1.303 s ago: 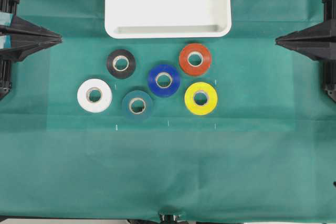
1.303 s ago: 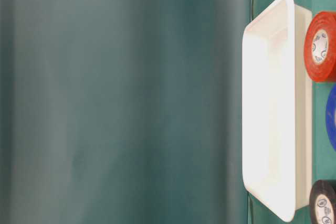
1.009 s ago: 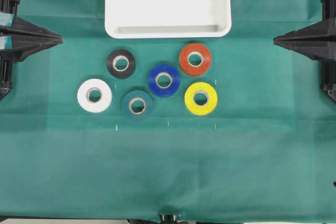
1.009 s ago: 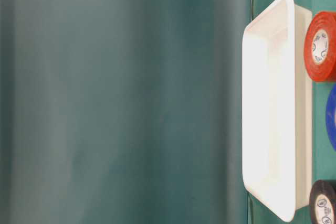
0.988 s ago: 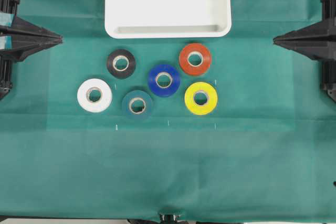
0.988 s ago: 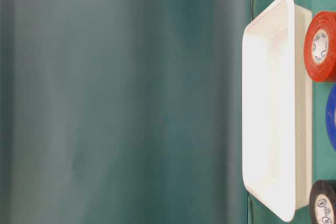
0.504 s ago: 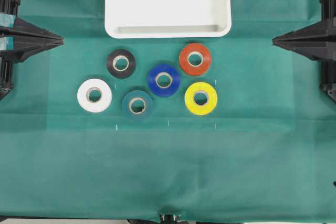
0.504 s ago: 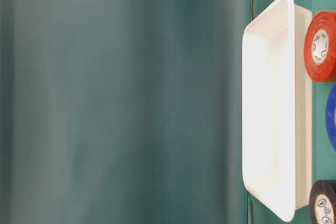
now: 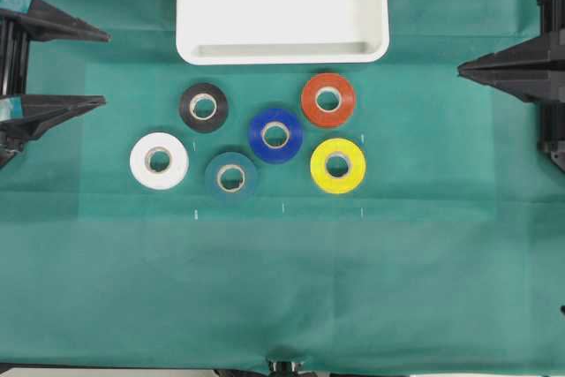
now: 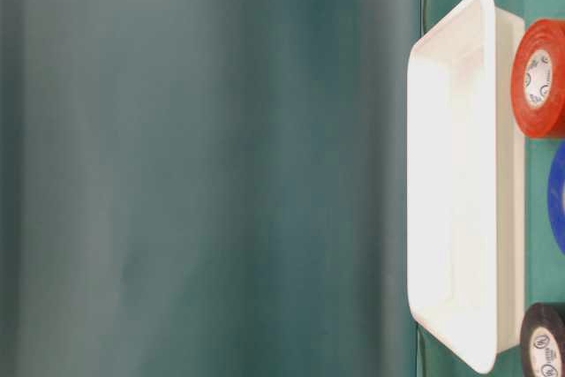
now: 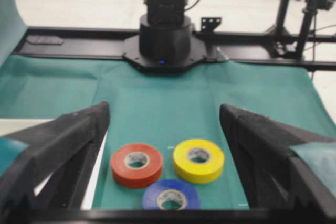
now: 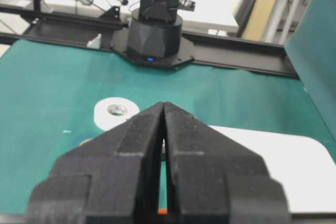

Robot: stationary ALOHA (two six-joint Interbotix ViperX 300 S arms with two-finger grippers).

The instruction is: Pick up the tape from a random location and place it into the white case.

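Tape: you have the royal-blue roll, the tape (image 9: 275,135), lying flat on the green cloth (image 9: 282,289) in the middle of the cluster. Its round face and pale core hole point straight up. Being a ring, it shows you no long axis from above.
Tape's neighbours: the orange roll (image 9: 328,100) sits just beside it at far right, the yellow roll (image 9: 337,165) at near right, the dark teal roll (image 9: 230,177) at near left and the black roll (image 9: 204,108) at far left. The white roll (image 9: 159,161) lies furthest left, well apart from the tape.
White case: you see the white case (image 9: 282,49) at the far edge, centred, its long side running left to right. The tape is on the near side of it, apart from its rim.
Left gripper: the left gripper (image 9: 97,69) is at the left edge with its two fingers spread wide, nothing between them, well apart from every roll.
Right gripper: the right gripper (image 9: 463,67) is at the right edge, its fingers pressed together to a point, gripping nothing.
Table-level view: it shows you only a sliver of the tape at the right border.
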